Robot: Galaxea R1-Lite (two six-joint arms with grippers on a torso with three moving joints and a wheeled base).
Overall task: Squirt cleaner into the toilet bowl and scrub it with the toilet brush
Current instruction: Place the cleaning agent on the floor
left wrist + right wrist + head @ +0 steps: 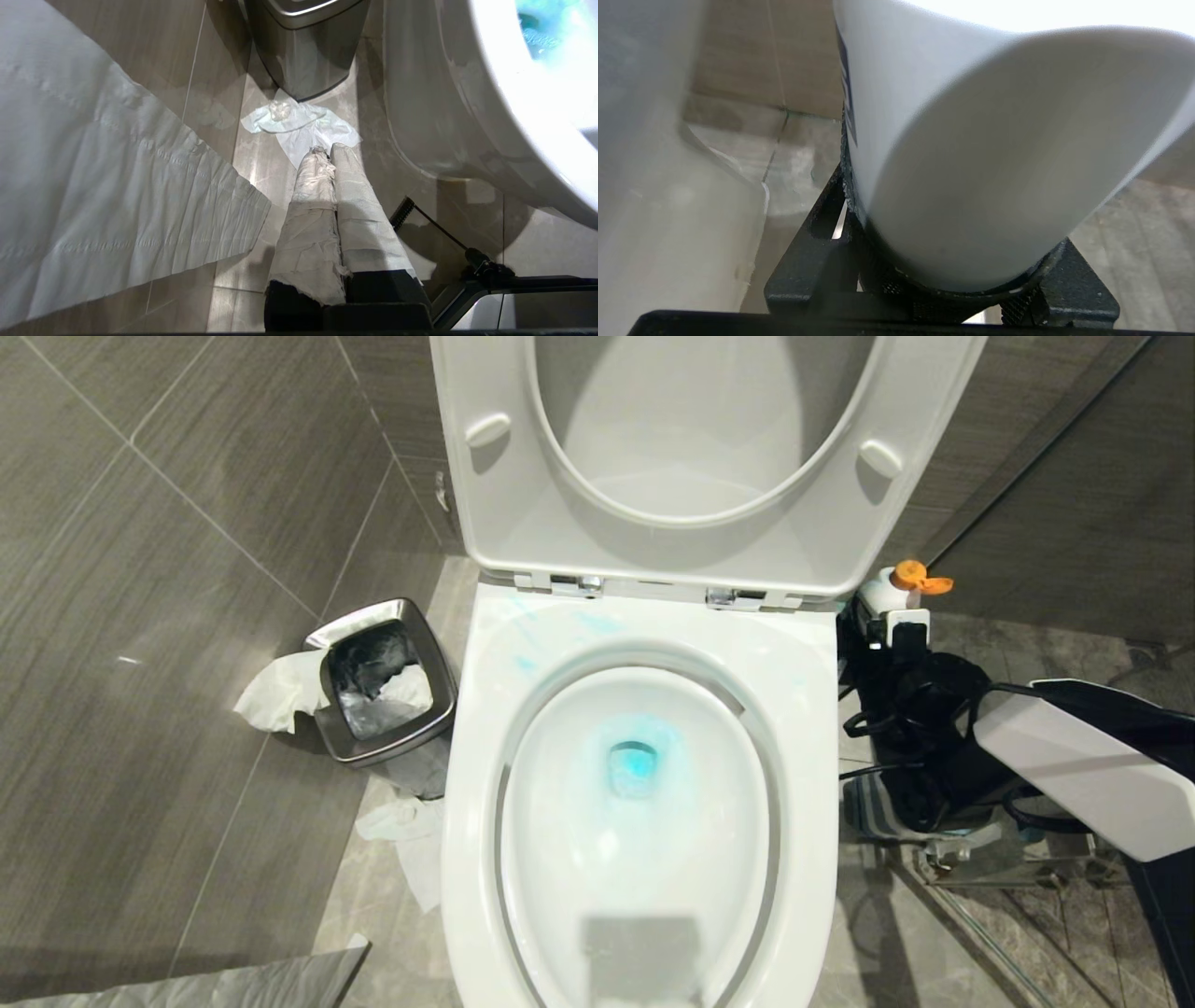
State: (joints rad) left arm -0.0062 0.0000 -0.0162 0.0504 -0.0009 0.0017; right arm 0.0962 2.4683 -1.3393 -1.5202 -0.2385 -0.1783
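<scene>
The toilet bowl (560,821) fills the middle of the head view, seat and lid raised, with blue liquid pooled around its drain. To its right, beside the rim's back corner, my right gripper (894,633) is shut on the cleaner (887,590), a white bottle held upright with its orange nozzle cap on top. In the right wrist view the cleaner (971,140) fills the frame between the black jaws. My left gripper (327,150) hangs shut and empty over the floor left of the toilet bowl (444,93), its fingers wrapped in pale paper. The toilet brush is out of view.
A steel bin (329,709) with a black liner stands on the floor left of the toilet, with tissue (411,840) scattered around it. A sheet of toilet paper (117,186) hangs near the left arm. A blue-and-grey object (873,807) lies under the right arm, close to the wall.
</scene>
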